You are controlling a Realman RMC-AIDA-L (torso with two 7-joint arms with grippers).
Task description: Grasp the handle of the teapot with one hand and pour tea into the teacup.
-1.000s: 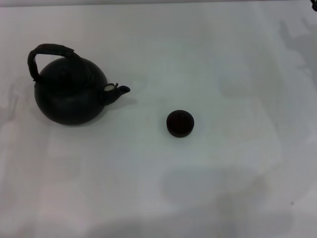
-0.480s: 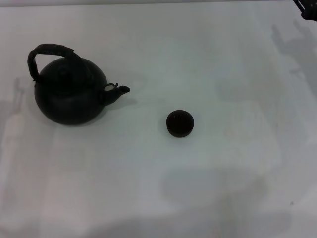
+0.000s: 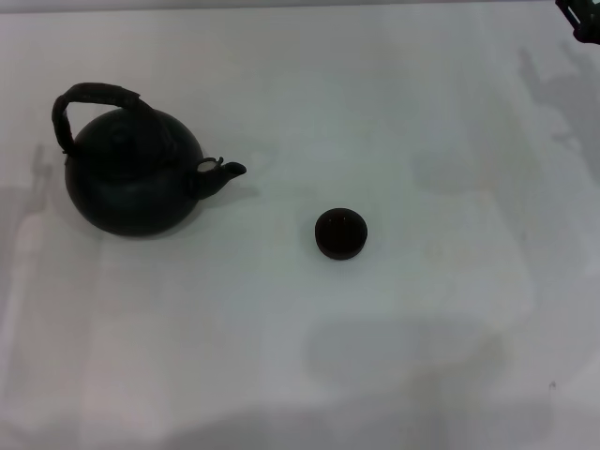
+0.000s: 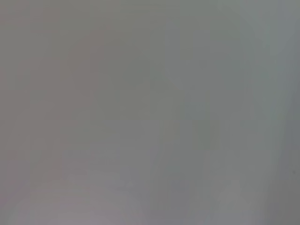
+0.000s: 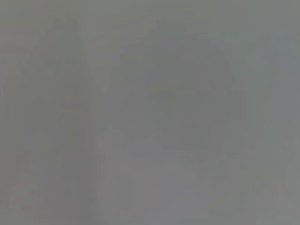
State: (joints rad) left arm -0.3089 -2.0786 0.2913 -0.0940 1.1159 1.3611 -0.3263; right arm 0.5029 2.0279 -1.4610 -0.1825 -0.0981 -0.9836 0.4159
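Your right end effector (image 3: 583, 19) shows only as a dark edge at the far right corner of the head view; its opening cannot be judged. Your left end effector is out of sight. On the white counter (image 3: 422, 309), the teapot (image 3: 136, 178) stands upright at left, handle (image 3: 94, 98) arched overhead, spout toward the teacup (image 3: 340, 232), well apart.

One teapot (image 3: 131, 181), with one arched handle (image 3: 92, 101), one spout (image 3: 228, 172). One teacup (image 3: 340, 232). One white table (image 3: 394, 356) under both. One dark bit of arm (image 3: 583, 19) at far right corner. Wrist views: plain grey, zero countable items.
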